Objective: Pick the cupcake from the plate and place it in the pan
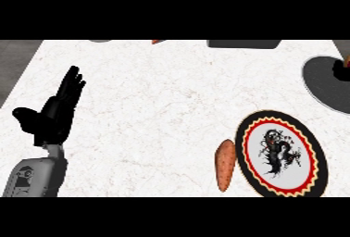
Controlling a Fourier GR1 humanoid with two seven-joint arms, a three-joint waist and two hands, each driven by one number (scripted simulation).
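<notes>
The round plate, black-rimmed with a red and cream band and a black dragon figure, lies at the lower right with nothing on it. The dark grey pan is cut off by the right edge. Over the pan's far side, a black bit of my right hand pokes in from the right edge, and its fingers cannot be made out. A small brown bit shows just above it; I cannot tell if it is the cupcake. My left hand stands open at the far left, fingers up, resting.
An orange sweet potato lies against the plate's left side. At the counter's far edge are a dark flat object, a small orange bit and a grey bit. The counter's left edge runs close past my left hand.
</notes>
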